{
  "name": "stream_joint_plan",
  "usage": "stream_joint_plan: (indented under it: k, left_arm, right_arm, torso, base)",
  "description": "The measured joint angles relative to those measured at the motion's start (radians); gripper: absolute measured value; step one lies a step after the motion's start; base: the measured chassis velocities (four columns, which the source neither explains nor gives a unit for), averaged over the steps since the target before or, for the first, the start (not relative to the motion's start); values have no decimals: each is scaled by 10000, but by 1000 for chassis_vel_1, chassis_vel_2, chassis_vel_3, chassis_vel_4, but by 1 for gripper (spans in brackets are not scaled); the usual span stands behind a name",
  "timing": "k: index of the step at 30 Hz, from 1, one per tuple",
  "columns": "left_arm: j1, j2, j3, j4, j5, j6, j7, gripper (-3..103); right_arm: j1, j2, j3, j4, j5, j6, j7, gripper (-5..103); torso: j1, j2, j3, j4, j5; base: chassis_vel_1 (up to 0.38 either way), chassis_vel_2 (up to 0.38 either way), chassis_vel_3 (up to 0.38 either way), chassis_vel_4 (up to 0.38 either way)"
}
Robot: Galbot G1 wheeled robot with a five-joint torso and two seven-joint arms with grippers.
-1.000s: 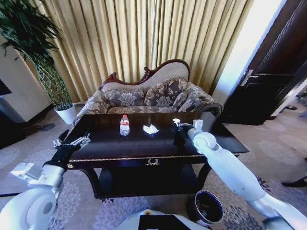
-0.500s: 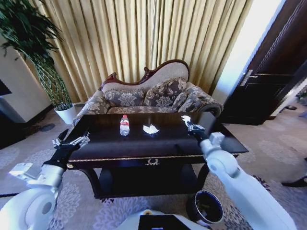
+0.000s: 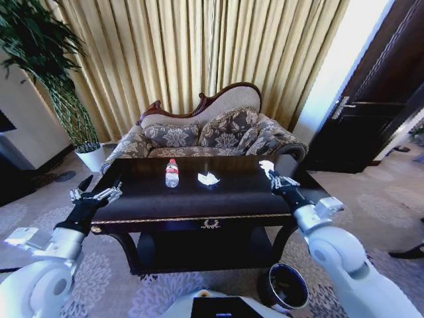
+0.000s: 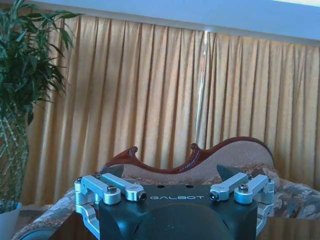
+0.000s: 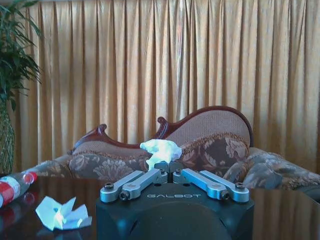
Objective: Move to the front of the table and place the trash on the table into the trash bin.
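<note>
The dark glossy table (image 3: 218,199) stands right in front of me. On it are a small clear bottle (image 3: 172,173) with a red-and-white label and a crumpled white paper piece (image 3: 208,178). My right gripper (image 3: 273,175) hovers over the table's right end, shut on another crumpled paper piece (image 3: 266,165). The right wrist view shows that paper (image 5: 161,150) pinched at the closed fingertips, with the bottle (image 5: 10,187) and the loose paper (image 5: 62,214) off to one side. At the table's left front corner my left gripper (image 3: 99,194) is open and holds nothing. The trash bin (image 3: 283,286) stands on the carpet below the right front corner.
A patterned sofa (image 3: 205,132) sits behind the table before gold curtains. A tall plant in a white pot (image 3: 91,158) is at the far left. A dark door (image 3: 377,112) is at the right. Patterned carpet surrounds the table.
My right gripper has carried the paper piece to the right, from over the middle-right of the table toward its right end. The left arm has barely shifted.
</note>
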Motion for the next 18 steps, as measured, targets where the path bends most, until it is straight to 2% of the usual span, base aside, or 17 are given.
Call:
stream_joint_plan:
  k: [7, 10, 18]
  left_arm:
    - [-13, 40, -78, -89, -65, 294, -115, 100]
    - [-29, 23, -94, -200, -69, 611, -247, 100]
    - [64, -8, -173, -222, -55, 740, -269, 100]
  right_arm:
    - [-188, 184, 118, 200, -67, -154, 1, 1]
    - [-298, 273, 58, 274, -204, -154, 38, 1]
    - [-541, 478, 9, 297, -498, -64, 70, 1]
  torso:
    - [0, -1, 1, 1, 0]
    - [1, -1, 2, 2, 1]
    - [1, -1, 2, 2, 1]
  base:
    - [0, 0, 0, 0]
    - [0, 0, 0, 0]
    - [33, -34, -40, 27]
